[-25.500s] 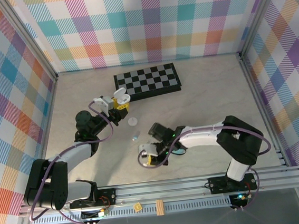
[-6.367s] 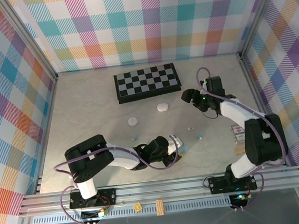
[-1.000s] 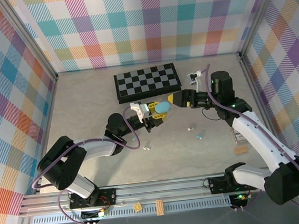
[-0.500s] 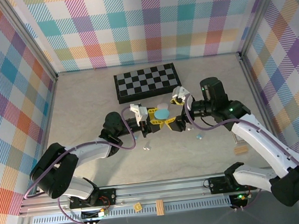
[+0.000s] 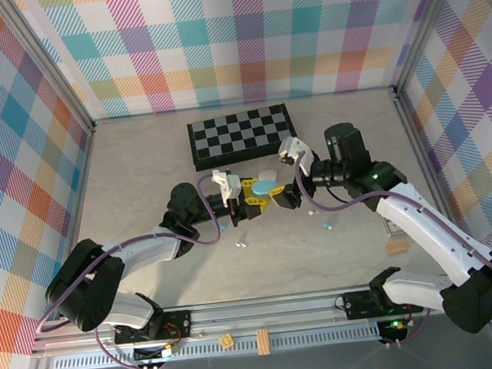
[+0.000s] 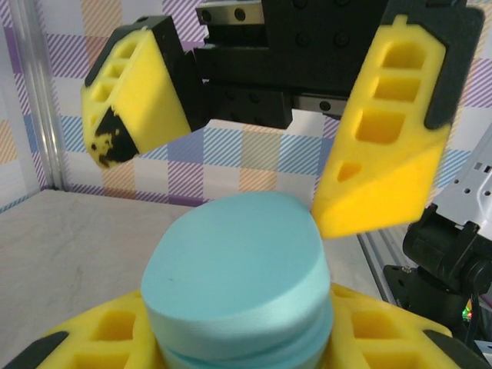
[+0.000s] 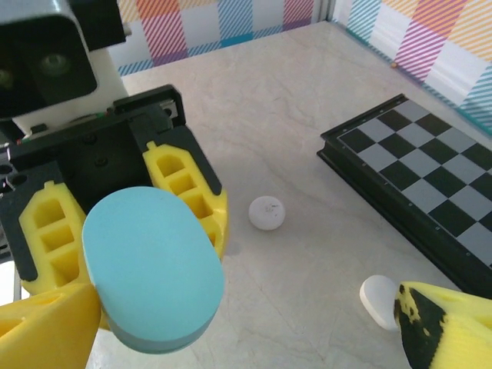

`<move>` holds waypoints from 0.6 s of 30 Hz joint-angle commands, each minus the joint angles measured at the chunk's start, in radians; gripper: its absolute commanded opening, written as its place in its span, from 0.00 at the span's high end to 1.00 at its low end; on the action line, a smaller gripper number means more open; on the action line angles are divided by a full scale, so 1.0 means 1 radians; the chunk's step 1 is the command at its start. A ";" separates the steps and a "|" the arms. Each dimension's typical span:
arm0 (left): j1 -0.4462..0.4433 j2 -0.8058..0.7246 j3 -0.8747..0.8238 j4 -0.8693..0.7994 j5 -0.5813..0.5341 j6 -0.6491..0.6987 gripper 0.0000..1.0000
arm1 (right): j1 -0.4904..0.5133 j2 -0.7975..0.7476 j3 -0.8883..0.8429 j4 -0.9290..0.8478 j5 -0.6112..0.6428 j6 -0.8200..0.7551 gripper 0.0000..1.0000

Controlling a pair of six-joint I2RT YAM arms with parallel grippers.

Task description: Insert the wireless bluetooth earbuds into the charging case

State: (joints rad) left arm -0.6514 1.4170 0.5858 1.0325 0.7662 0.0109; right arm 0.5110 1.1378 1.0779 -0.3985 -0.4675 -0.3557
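The light-blue charging case is closed and held above the table, with my left gripper shut on it. In the left wrist view the case sits between my left gripper's yellow fingers. My right gripper faces it, open wide. One of its fingers is close beside the case's edge; I cannot tell if it touches. In the right wrist view the case lies by my right gripper. Tiny earbuds lie on the table.
A chessboard lies at the back. A round white case and an oval white case rest on the table under the grippers. A small wooden block sits at the right. The frame rail runs along the near edge.
My right gripper has swung round from the right to face the blue case and opened wide. The left gripper keeps its hold on the case, nearly in place.
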 commanded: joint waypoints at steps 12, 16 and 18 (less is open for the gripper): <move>-0.001 -0.039 0.000 0.038 0.063 0.004 0.65 | -0.003 0.054 0.098 0.077 0.090 0.183 0.07; -0.001 -0.045 -0.006 0.046 0.065 0.002 0.65 | -0.004 0.060 0.107 0.065 0.086 0.172 0.08; -0.001 -0.047 -0.008 0.047 0.062 0.002 0.65 | -0.003 0.063 0.115 0.047 0.085 0.163 0.08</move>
State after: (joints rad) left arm -0.6510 1.4040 0.5854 1.0225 0.7876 0.0109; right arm 0.5110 1.1904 1.1561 -0.3420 -0.3935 -0.1974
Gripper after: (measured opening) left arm 0.364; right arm 0.924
